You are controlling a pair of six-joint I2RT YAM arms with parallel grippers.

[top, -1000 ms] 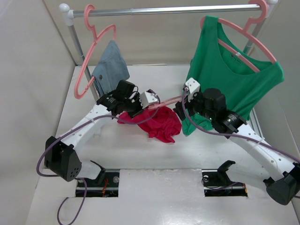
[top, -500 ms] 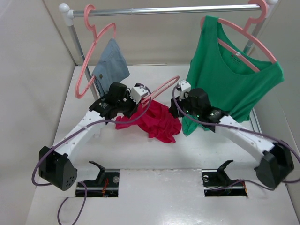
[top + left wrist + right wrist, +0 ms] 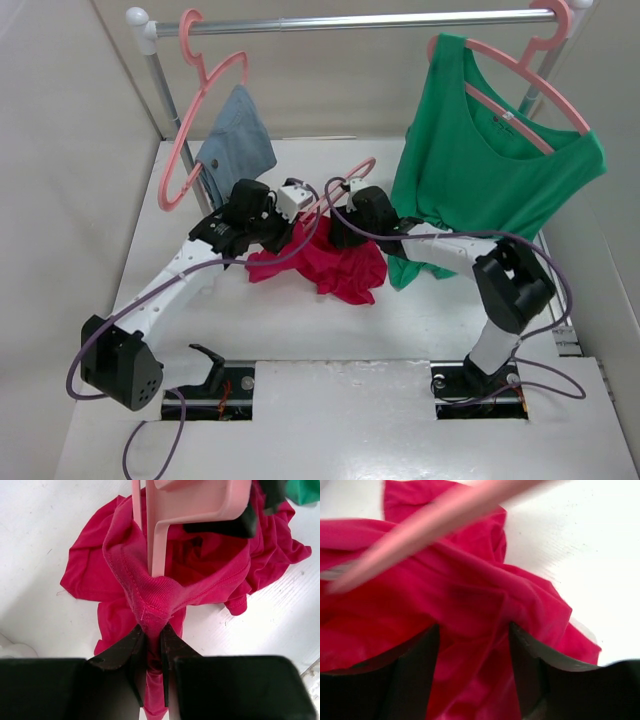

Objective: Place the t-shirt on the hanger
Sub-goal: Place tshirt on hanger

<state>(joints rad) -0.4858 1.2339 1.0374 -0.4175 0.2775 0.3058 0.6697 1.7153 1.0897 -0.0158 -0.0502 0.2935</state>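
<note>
The crimson t-shirt [image 3: 345, 270] lies crumpled on the white table between both arms. My left gripper [image 3: 298, 222] is shut on a pinched fold of its hem or collar [image 3: 154, 630]. The pink hanger [image 3: 352, 178] slants up to the right from that fold, and one of its arms [image 3: 155, 540] reaches down into the bunched red fabric [image 3: 210, 565]. My right gripper [image 3: 340, 232] sits low over the t-shirt [image 3: 470, 595], its jaws apart [image 3: 475, 627] with loose red cloth between them. The hanger [image 3: 435, 525] crosses above it, blurred.
A green top [image 3: 500, 170] hangs on a pink hanger at the right of the metal rail [image 3: 350, 20]. Blue-grey denim [image 3: 235, 135] hangs on another pink hanger [image 3: 185, 150] at the left, by the rack post [image 3: 165, 90].
My right arm has swung left, from beside the green top to over the t-shirt, its jaws narrower. The hanger has tilted up. My left gripper shifted slightly left, still holding the shirt.
</note>
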